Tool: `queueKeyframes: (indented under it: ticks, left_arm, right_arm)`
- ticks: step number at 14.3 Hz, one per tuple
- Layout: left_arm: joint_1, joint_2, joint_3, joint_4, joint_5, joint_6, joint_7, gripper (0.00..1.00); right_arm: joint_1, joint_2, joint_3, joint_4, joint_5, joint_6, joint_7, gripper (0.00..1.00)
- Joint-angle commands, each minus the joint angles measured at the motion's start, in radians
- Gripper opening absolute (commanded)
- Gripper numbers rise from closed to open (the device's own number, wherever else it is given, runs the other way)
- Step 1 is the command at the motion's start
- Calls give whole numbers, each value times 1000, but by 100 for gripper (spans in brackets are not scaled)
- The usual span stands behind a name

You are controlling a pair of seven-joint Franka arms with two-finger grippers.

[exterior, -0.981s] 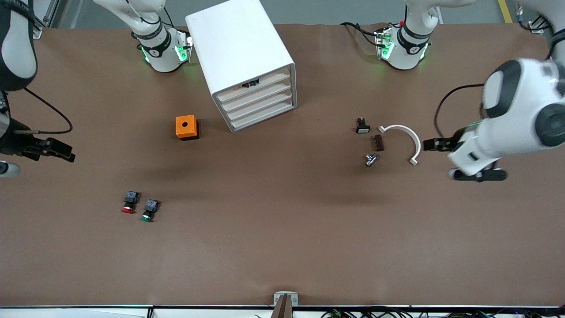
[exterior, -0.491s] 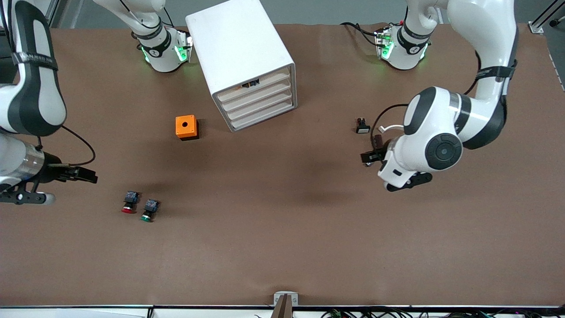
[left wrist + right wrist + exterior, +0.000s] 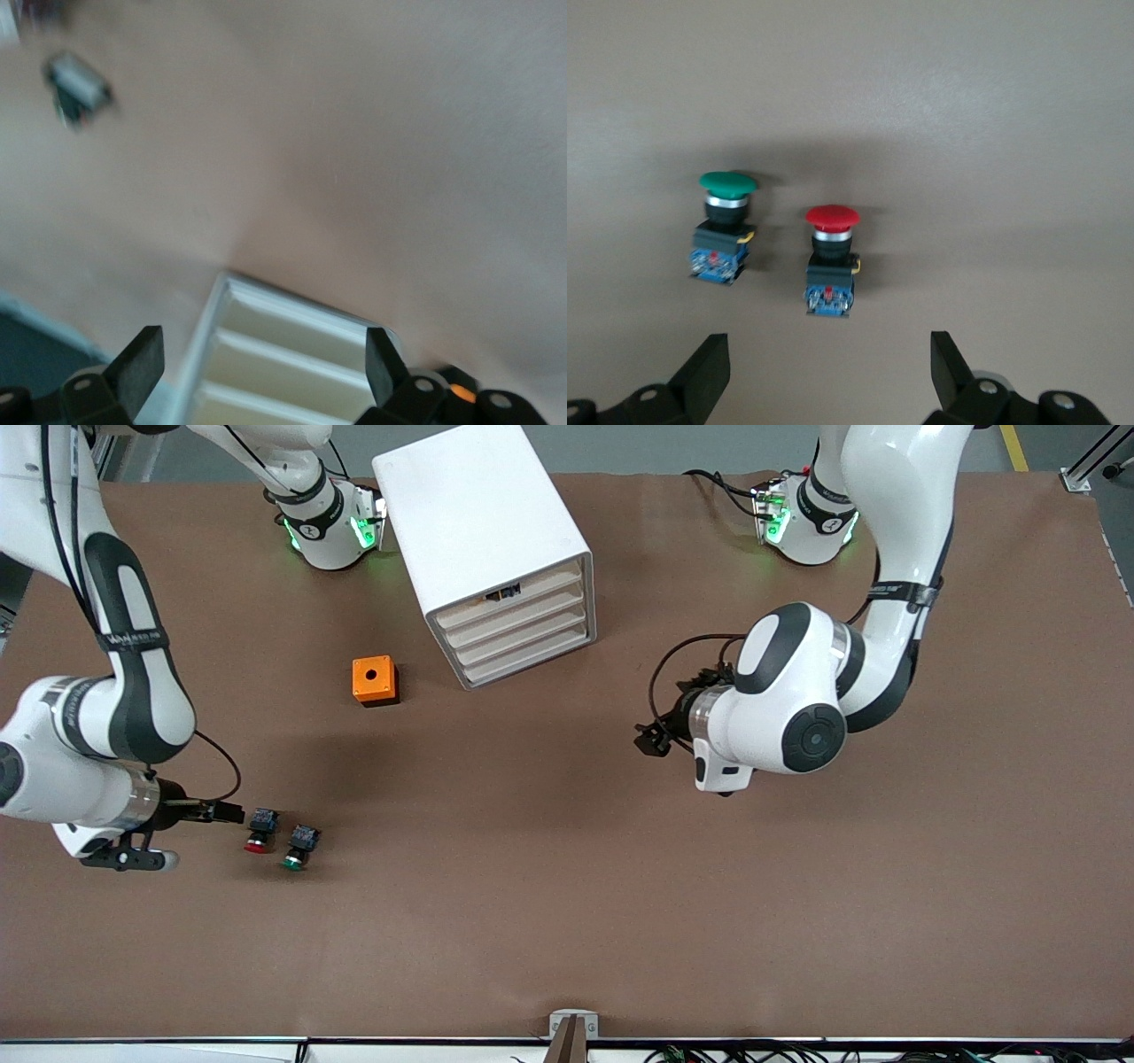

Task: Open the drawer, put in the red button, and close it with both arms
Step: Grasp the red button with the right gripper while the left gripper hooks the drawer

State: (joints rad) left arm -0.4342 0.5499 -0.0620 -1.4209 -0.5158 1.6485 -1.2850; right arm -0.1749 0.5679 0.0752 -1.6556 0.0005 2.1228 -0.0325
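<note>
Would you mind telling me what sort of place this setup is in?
Probably a robotics lab or test bench: two arms bolted to a brown-covered table, a white drawer cabinet, and loose parts such as the red button and an orange box.

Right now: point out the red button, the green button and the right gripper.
red button (image 3: 833,218), right wrist view, on its round red cap.
green button (image 3: 728,183), right wrist view, on its green cap.
right gripper (image 3: 824,372), right wrist view, midway between its open fingertips.

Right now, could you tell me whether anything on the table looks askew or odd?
The white cabinet stands skewed to the table edges, and both buttons, red and green, lie tipped on their sides. Nothing looks spilled or damaged.
</note>
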Motion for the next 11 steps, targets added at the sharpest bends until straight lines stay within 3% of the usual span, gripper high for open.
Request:
queueKeyframes:
  ticks: [1, 7, 8, 11]
  left_arm:
    - [-8, 50, 5, 42, -148, -24, -196, 100]
    - [-23, 163, -50, 71, -343, -185, -643, 100]
    - [-21, 183, -71, 71, -352, -202, -710, 99]
    - [-21, 240, -105, 62, -398, -254, -850, 99]
  right_arm:
    - [-18, 87, 12, 17, 21, 58, -7, 100]
    - [-18, 150, 12, 7, 90, 78, -7, 96]
    - [-20, 153, 12, 7, 90, 77, -10, 87]
    - [-20, 152, 11, 7, 90, 65, -7, 41]
